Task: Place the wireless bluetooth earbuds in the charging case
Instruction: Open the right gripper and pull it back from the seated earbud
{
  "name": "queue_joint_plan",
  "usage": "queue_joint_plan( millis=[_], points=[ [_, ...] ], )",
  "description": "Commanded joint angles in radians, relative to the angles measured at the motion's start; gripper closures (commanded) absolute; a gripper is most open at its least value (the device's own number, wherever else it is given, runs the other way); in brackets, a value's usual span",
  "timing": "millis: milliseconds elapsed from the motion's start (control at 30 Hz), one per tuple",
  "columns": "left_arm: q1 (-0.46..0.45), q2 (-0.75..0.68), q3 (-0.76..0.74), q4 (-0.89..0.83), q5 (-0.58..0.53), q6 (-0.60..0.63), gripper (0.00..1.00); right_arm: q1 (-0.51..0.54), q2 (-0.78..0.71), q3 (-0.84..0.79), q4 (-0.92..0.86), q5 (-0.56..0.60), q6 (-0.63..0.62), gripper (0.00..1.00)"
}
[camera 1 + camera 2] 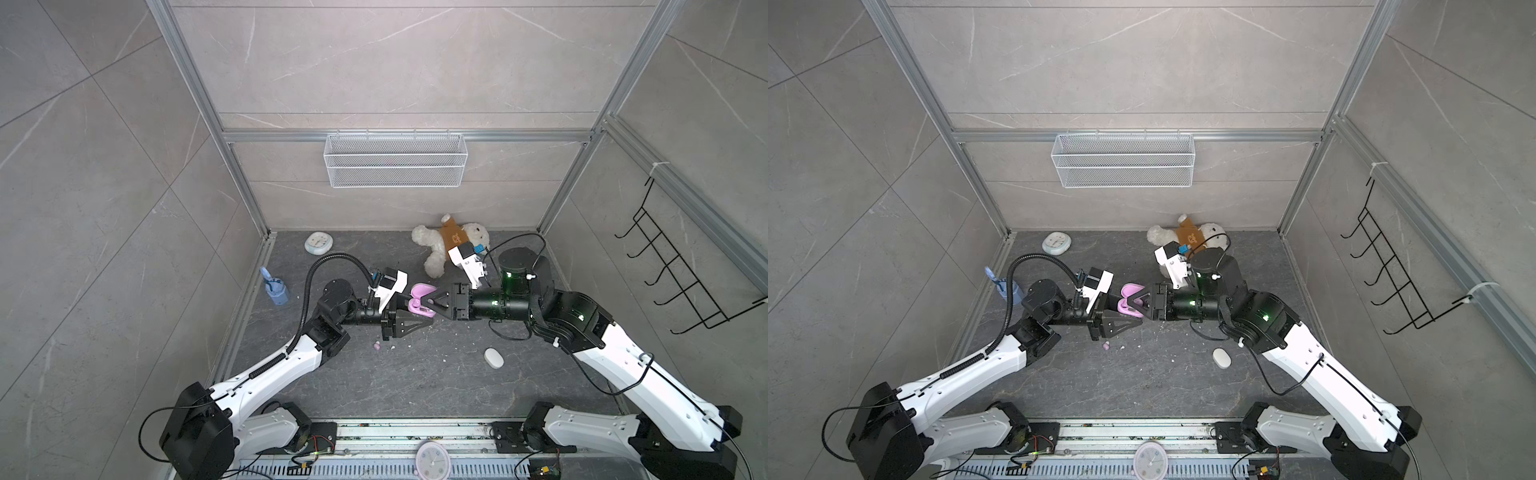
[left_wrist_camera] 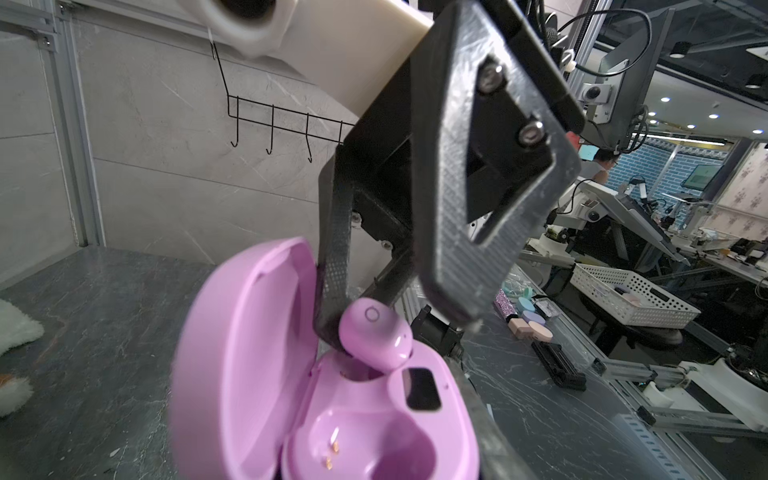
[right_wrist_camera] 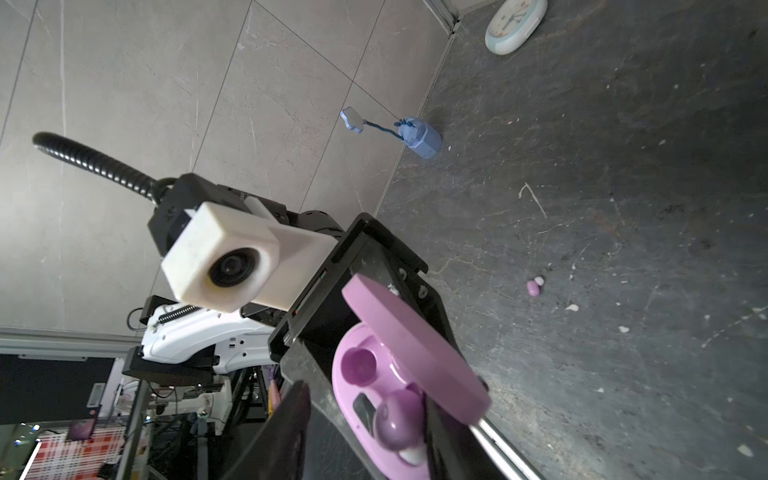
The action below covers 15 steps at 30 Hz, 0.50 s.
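The pink charging case [image 1: 419, 306] [image 1: 1128, 306] hangs above the table with its lid open, and my left gripper [image 1: 415, 313] is shut on its base. One pink earbud [image 2: 374, 332] [image 3: 395, 424] sits tilted in the mouth of one socket of the charging case [image 2: 361, 415]. The other socket shows bare gold contacts. My right gripper [image 1: 433, 305] [image 3: 365, 411] stands open around that earbud: one finger [image 2: 332, 286] touches it and the other finger [image 2: 457, 266] is apart from it. A second pink earbud [image 1: 377, 345] [image 3: 533, 286] lies on the table below the left gripper.
A white oval case [image 1: 493, 358] lies on the table at the right. A teddy bear [image 1: 449, 241], a pale clock [image 1: 318, 243] and a blue toy [image 1: 275, 291] stand toward the back. White crumbs dot the dark table. A wire basket [image 1: 395, 160] hangs on the back wall.
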Motion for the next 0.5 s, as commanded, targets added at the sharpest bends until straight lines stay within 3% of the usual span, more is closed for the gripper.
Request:
queue_joint_plan(
  millis=[0,133,467],
  points=[
    [-0.004,-0.037,0.030,0.083,0.021,-0.002,0.78,0.007,0.021,0.042,-0.087,0.053,-0.029,0.46],
    [-0.006,-0.039,0.033,0.086,0.024,-0.005,0.78,0.016,0.040,0.070,-0.099,0.054,-0.044,0.35],
    [-0.006,-0.045,0.025,0.067,0.021,0.000,0.78,0.023,0.040,0.117,-0.136,0.077,-0.059,0.24]
  ],
)
